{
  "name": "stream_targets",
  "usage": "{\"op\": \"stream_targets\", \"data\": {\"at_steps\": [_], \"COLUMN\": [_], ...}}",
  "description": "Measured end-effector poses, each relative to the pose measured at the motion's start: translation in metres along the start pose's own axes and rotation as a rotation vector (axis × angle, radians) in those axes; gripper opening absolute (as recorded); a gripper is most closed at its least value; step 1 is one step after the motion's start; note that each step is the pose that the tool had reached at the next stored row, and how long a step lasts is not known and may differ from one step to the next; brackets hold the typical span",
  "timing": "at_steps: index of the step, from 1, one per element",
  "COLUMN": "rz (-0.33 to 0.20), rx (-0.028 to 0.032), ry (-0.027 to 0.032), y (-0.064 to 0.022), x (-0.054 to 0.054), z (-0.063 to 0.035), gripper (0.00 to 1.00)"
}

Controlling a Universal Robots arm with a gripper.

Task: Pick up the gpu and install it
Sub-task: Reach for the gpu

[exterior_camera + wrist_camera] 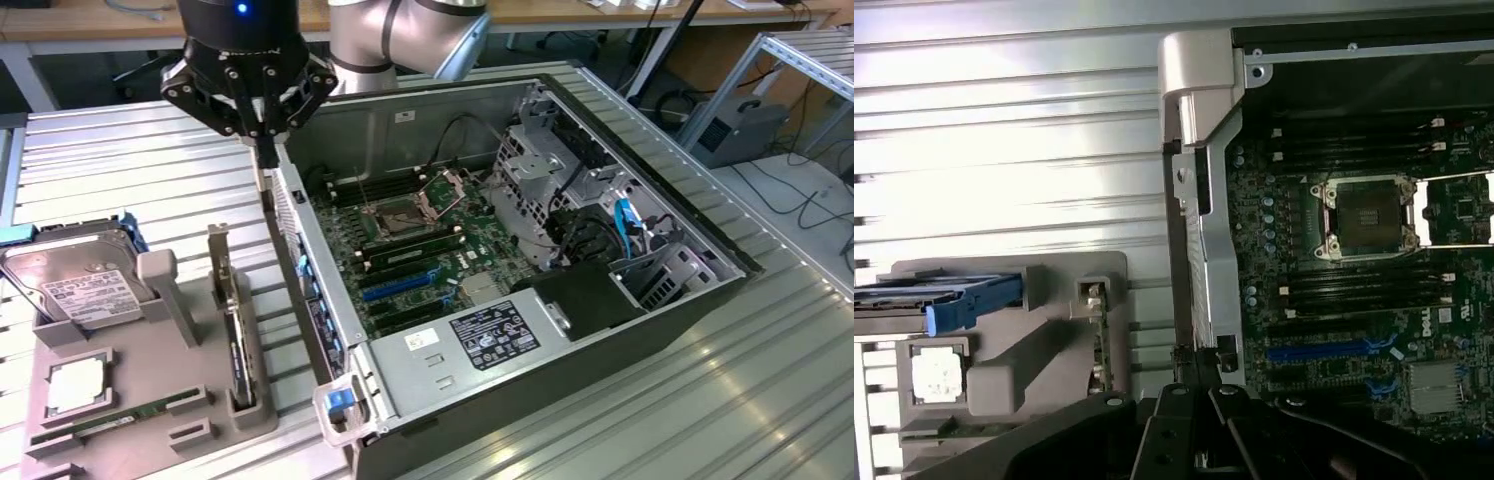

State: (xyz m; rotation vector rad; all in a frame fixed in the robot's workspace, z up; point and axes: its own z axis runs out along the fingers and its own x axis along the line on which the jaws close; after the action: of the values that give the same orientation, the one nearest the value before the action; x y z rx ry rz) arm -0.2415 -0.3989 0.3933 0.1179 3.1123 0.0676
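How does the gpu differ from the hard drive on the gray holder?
The gpu is a thin card standing on edge in a narrow slot. The hard drive is a boxy silver block with its broad face showing. The gpu looks dark with a pale end bracket, while the hard drive carries a white label. Both sit in the gray holder, outside the computer case.

A robotics lab: opened computer tower on a slatted metal bench, wooden desks at twelve o'clock, cables at three
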Motion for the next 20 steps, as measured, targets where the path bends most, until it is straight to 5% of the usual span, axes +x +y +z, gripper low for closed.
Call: {"op": "stream_targets", "data": {"at_steps": [6,14,20], "rz": [0.000,0.000,0.000], "rx": [0.0000,0.0000,0.0000], "ry": [0.0000,0.0000,0.0001], "y": [-0.0020,-0.0037,-0.0054], "x": [0.027,0.050,0.051], "z": [-0.0007,-0.0013,-0.0015], "gripper": [0.11,0.11,0.11]}}
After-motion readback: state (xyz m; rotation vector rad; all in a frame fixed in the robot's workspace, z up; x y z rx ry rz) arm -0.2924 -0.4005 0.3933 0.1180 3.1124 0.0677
